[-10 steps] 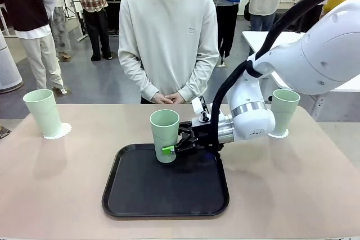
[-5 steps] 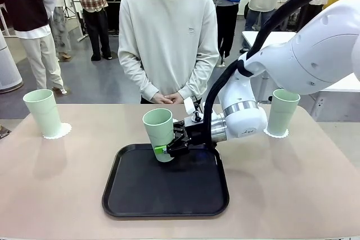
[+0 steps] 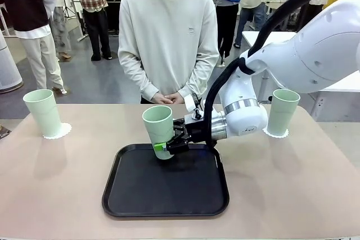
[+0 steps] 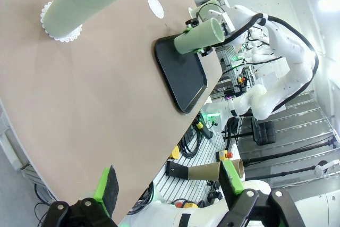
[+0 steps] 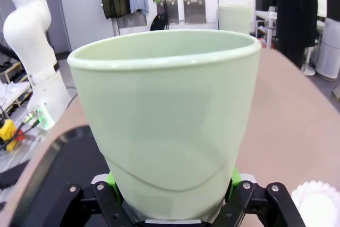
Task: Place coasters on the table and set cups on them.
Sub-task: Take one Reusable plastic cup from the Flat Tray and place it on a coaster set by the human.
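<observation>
Fingers of my right gripper (image 3: 164, 146) pinch the lower part of one cup (image 3: 158, 129), which tilts a little above the middle of the far edge of the black tray (image 3: 166, 195). My left gripper (image 4: 167, 184) hangs wide and holds nothing, off the table's (image 3: 292, 184) edge. Left of the tray, well apart, a second cup (image 3: 43, 112) stands on a coaster (image 3: 61, 131); right of it a third cup (image 3: 281, 111) stands on its own coaster (image 3: 273, 135). A bare coaster (image 4: 155, 7) lies beyond the tray.
</observation>
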Tool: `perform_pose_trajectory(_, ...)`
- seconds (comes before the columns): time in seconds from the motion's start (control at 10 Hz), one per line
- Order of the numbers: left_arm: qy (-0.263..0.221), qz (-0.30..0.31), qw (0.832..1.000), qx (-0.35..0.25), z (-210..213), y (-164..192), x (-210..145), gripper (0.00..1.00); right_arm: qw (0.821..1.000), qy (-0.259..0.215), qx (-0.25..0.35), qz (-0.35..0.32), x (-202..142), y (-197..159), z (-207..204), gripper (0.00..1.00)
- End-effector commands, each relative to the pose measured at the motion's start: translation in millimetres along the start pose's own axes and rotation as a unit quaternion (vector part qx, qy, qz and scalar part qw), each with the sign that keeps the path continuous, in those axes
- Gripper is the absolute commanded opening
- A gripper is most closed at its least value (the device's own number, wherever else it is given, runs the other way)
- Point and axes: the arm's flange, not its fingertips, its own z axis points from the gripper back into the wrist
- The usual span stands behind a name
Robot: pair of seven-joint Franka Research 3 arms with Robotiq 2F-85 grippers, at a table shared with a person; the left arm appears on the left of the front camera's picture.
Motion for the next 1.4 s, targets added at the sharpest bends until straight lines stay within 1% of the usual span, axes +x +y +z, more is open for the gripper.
perform_pose_trajectory(0.0,-0.001,-0.002,1.000,0.001,1.0,-1.8,-0.9,1.00,1.000,-0.009,-0.022,0.001,73.2,31.7,8.6,0.00)
perform_pose_trajectory(0.1,-0.001,-0.002,1.000,0.001,1.0,-1.8,-0.9,1.00,1.000,-0.022,-0.017,0.007,100.3,37.7,12.4,0.00)
perform_pose_trajectory(0.2,-0.001,-0.002,1.000,0.001,1.0,-1.8,-0.9,1.00,0.999,-0.025,-0.024,0.009,118.0,39.2,14.5,0.00)
perform_pose_trajectory(0.3,-0.001,-0.002,1.000,0.001,1.0,-1.8,-0.9,1.00,0.999,-0.017,-0.030,0.001,126.0,38.2,13.8,0.00)
perform_pose_trajectory(0.4,-0.001,-0.002,1.000,0.001,1.0,-1.8,-0.9,1.00,0.996,0.016,-0.079,-0.042,126.3,35.2,7.8,0.00)
perform_pose_trajectory(0.5,-0.001,-0.002,1.000,0.001,1.0,-1.8,-0.9,1.00,0.999,-0.023,-0.010,0.020,135.7,37.4,16.1,0.00)
perform_pose_trajectory(0.6,-0.001,-0.002,1.000,0.001,1.0,-1.8,-0.9,1.00,0.999,-0.023,-0.010,0.020,135.7,37.4,16.1,0.00)
perform_pose_trajectory(0.7,-0.001,-0.002,1.000,0.001,1.0,-1.8,-0.9,1.00,0.999,-0.005,-0.035,0.003,142.2,38.2,17.0,0.82)
perform_pose_trajectory(0.8,-0.001,-0.002,1.000,0.001,1.0,-1.8,-0.9,1.00,0.999,0.000,-0.034,-0.004,141.5,21.2,20.5,0.82)
perform_pose_trajectory(0.9,-0.001,-0.002,1.000,0.001,1.0,-1.8,-0.9,1.00,0.999,-0.020,-0.042,0.002,142.2,-4.3,27.2,0.82)
perform_pose_trajectory(1.0,-0.001,-0.002,1.000,0.001,1.0,-1.8,-0.9,1.00,0.999,-0.020,-0.041,0.014,138.8,-26.7,33.0,0.82)
perform_pose_trajectory(1.1,-0.001,-0.002,1.000,0.001,1.0,-1.8,-0.9,1.00,0.998,-0.039,-0.037,0.016,132.8,-49.0,38.8,0.82)
perform_pose_trajectory(1.2,-0.001,-0.002,1.000,0.001,1.0,-1.8,-0.9,1.00,0.998,-0.041,-0.055,0.016,125.1,-72.5,43.7,0.82)
perform_pose_trajectory(1.3,-0.001,-0.002,1.000,0.001,1.0,-1.8,-0.9,1.00,0.996,-0.038,-0.082,-0.003,116.1,-98.3,48.0,0.82)
